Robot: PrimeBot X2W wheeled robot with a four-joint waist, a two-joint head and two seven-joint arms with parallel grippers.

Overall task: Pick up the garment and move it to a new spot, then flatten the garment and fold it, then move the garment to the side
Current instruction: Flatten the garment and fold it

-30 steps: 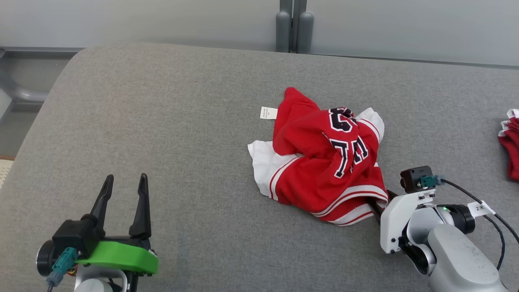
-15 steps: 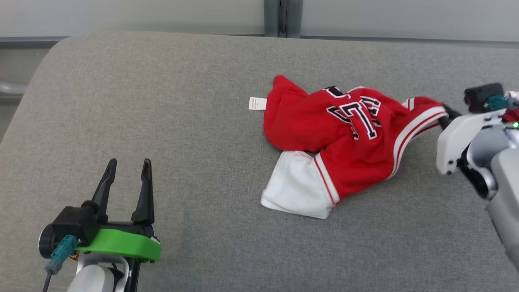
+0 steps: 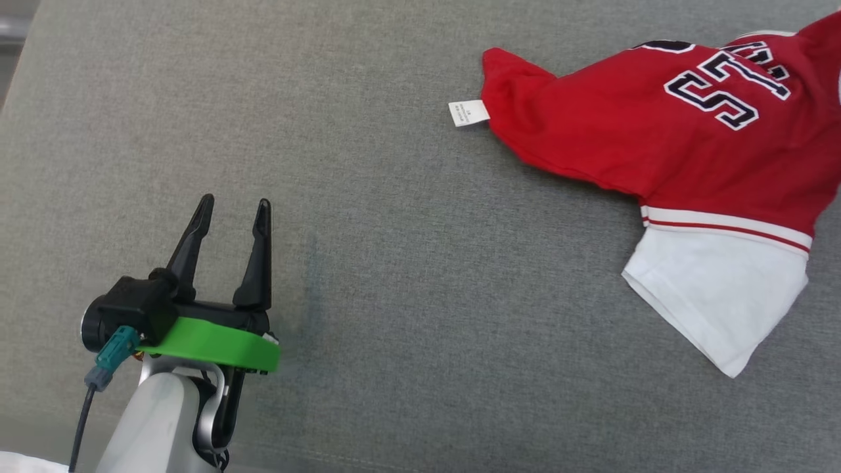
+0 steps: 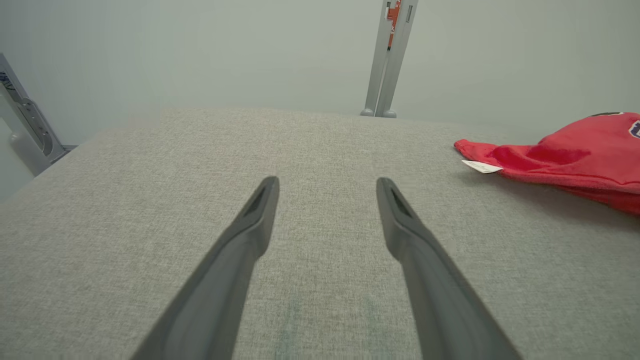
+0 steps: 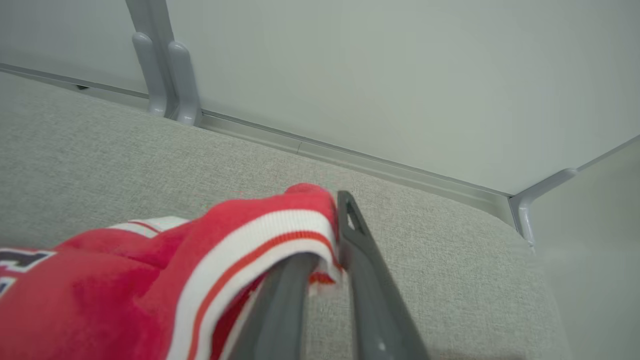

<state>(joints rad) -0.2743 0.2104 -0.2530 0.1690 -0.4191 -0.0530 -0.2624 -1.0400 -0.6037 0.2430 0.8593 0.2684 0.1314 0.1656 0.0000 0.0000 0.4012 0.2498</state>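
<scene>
My right gripper (image 5: 327,235) is clamped on the striped hem of the red garment (image 3: 657,131), apparently mid-move, my left gripper (image 3: 235,217) open and empty; flattening, folding and setting aside remain.

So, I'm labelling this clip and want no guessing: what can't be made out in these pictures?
- Head view: the shirt runs off the right and top edges, cutting off part of the numbers.
- Head view: print on the tag is too small to read.
- Left wrist view: the right edge cuts off most of the shirt.
- Right wrist view: the striped hem covers one fingertip of the right tool.
</scene>
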